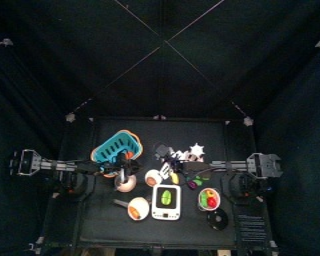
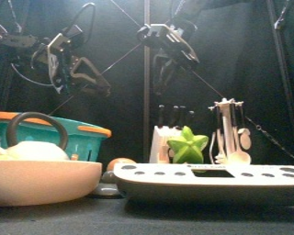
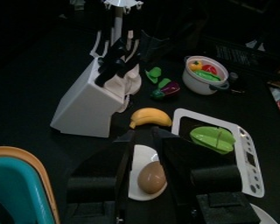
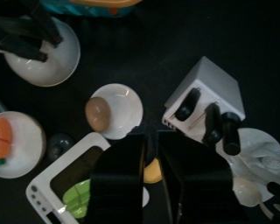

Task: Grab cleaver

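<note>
I cannot pick out the cleaver in any view; it is hidden or too small to tell. A white knife block [image 3: 94, 92] with black handles sticking out stands mid-table, also seen as the knife block [image 4: 206, 101] and the knife block [image 2: 168, 139]. My left gripper [image 3: 154, 179] is open, hovering to the left of a white plate with a brown egg [image 3: 152, 178]. My right gripper [image 4: 152, 175] stands open above the table with nothing between its jaws. A banana [image 4: 152, 171] shows far below the gap, beside the white tray [image 4: 73, 179]. In the front view both arms hang high.
A teal basket [image 1: 119, 148] sits at the back left. The white tray with a green item [image 3: 219, 140] lies near the front. A white spiky object [image 1: 194, 150], a bowl of fruit [image 3: 206, 74], a carrot plate [image 4: 8, 144] and a large cream bowl [image 2: 39, 174] crowd the table.
</note>
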Available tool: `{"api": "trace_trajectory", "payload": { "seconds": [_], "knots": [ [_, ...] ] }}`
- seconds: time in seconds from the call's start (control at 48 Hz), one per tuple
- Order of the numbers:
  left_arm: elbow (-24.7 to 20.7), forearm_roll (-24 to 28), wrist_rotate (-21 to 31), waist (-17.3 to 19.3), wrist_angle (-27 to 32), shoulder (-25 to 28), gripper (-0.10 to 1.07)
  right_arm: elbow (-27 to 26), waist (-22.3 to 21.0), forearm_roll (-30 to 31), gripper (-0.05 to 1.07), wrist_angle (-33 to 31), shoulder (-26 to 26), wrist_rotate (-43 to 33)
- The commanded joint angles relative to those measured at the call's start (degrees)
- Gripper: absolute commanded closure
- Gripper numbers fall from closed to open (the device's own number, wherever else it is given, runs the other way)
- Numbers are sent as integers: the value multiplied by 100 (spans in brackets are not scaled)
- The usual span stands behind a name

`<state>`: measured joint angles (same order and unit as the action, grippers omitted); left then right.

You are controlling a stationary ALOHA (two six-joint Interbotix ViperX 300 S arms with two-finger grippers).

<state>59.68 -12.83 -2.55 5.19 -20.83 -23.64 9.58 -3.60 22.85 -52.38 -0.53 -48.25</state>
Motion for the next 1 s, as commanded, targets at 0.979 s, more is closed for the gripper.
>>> {"api": "trace_trajectory", "payload": {
  "seconds": [0.979],
  "knots": [
    [-18, -53, -9, 0, -44, -26, 30, -369, 343, 1389, 28, -826, 589, -1600]
  ]
}}
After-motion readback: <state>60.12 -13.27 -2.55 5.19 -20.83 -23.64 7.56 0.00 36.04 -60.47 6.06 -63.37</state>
